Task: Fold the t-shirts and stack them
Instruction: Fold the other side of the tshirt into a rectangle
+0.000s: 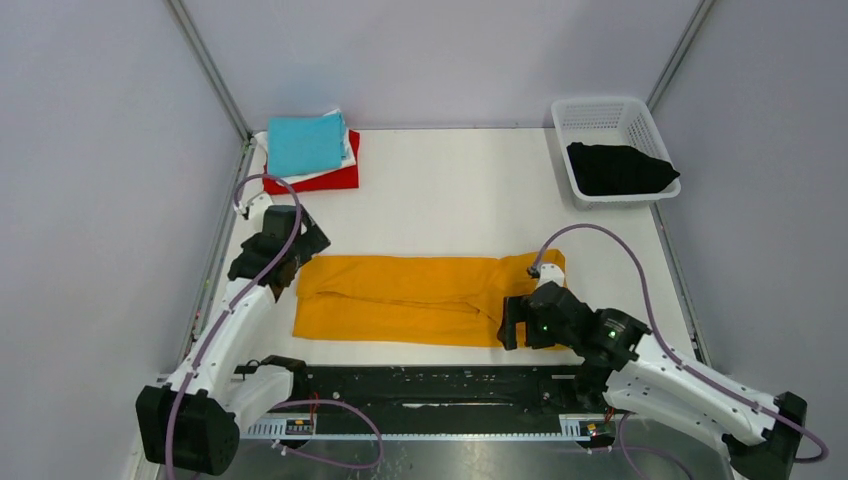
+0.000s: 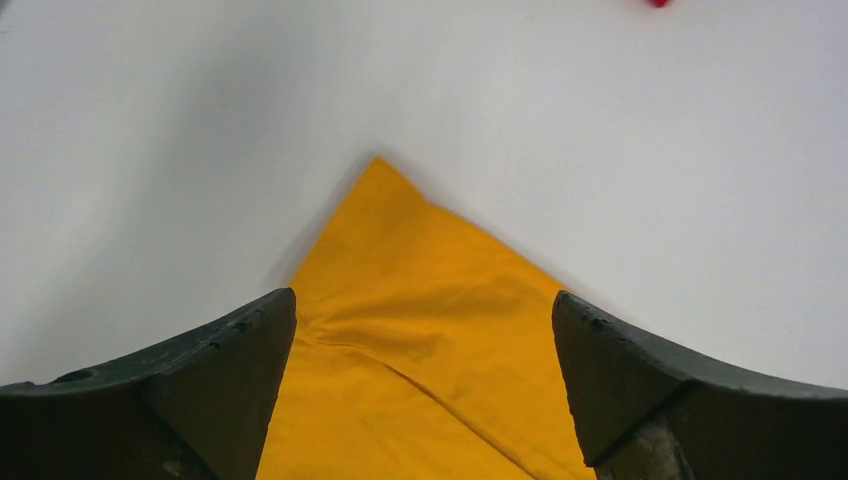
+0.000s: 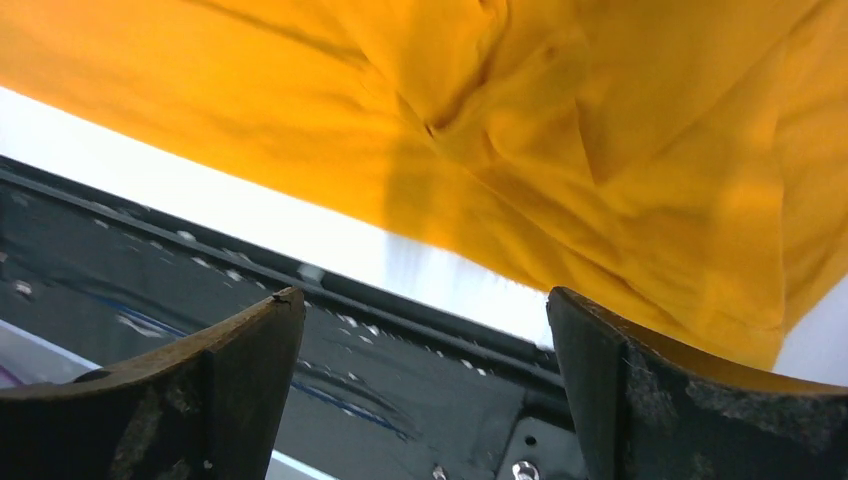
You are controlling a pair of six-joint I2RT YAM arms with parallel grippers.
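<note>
The orange-yellow t-shirt (image 1: 410,298) lies folded into a long band across the table's near middle. My left gripper (image 1: 290,262) is open over its far left corner, which shows between the fingers in the left wrist view (image 2: 420,330). My right gripper (image 1: 512,322) is open at the shirt's near right end; the rumpled cloth (image 3: 560,130) lies just beyond the fingers. A folded stack sits at the far left: teal shirt (image 1: 305,143) on a white one (image 1: 349,150) on a red one (image 1: 335,178). A black shirt (image 1: 618,168) lies in the basket.
The white mesh basket (image 1: 600,112) stands at the far right corner. A black rail (image 1: 430,385) runs along the table's near edge, seen under the right fingers (image 3: 400,360). Grey walls enclose the table on three sides.
</note>
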